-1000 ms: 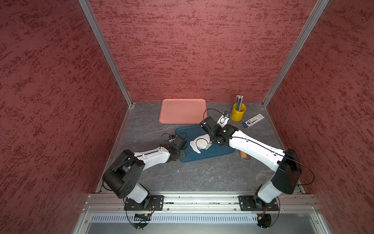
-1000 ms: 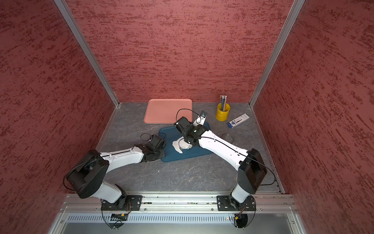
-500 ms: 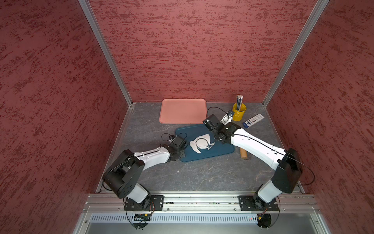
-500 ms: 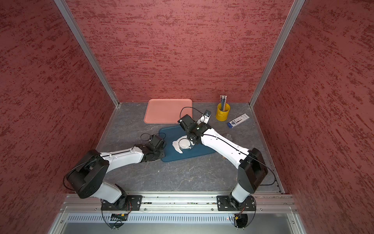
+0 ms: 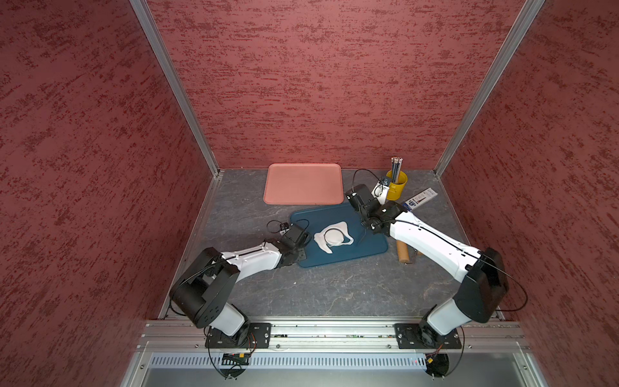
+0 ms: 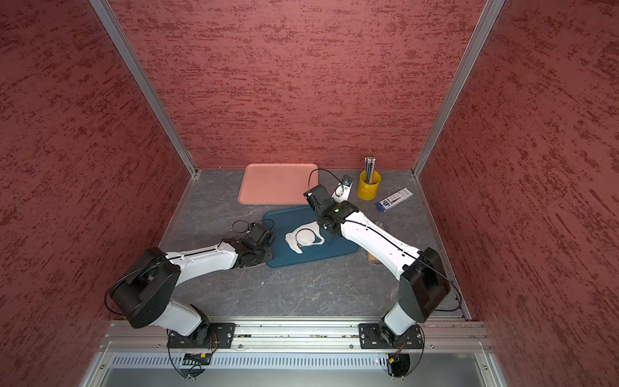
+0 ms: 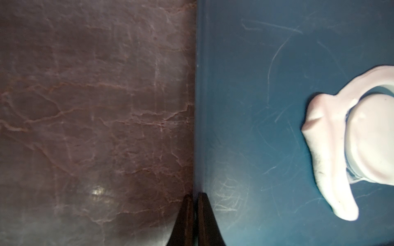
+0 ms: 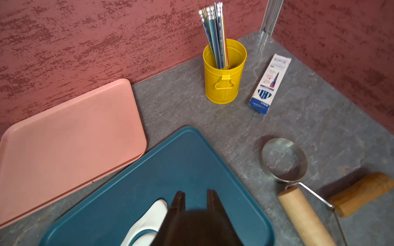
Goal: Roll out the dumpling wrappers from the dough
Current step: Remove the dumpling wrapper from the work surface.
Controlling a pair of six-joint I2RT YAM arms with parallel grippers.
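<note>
The dough (image 5: 321,240) (image 6: 290,244) lies as a flat irregular white sheet on the blue tray (image 5: 363,248) (image 6: 335,249). A round dumpling wrapper (image 5: 334,235) (image 6: 305,235) sits cut free in its middle. My left gripper (image 5: 302,252) (image 7: 193,197) is shut, with its tips meeting right at the tray's left rim (image 7: 199,106), left of the dough (image 7: 326,149). My right gripper (image 5: 366,225) (image 8: 195,194) hovers over the tray (image 8: 170,159) just right of the dough's far corner (image 8: 153,215). It is narrowly open, with the dark handle of a tool between its fingers.
A pink tray (image 5: 303,183) lies by the back wall. A yellow cup (image 5: 396,186) of pencils and a pencil box (image 5: 420,199) stand at the back right. A metal ring cutter (image 8: 283,159) and a wooden rolling pin (image 8: 304,217) lie right of the blue tray.
My right gripper has drawn back from over the dough toward the tray's far right corner, uncovering the round wrapper. The left arm has not moved.
</note>
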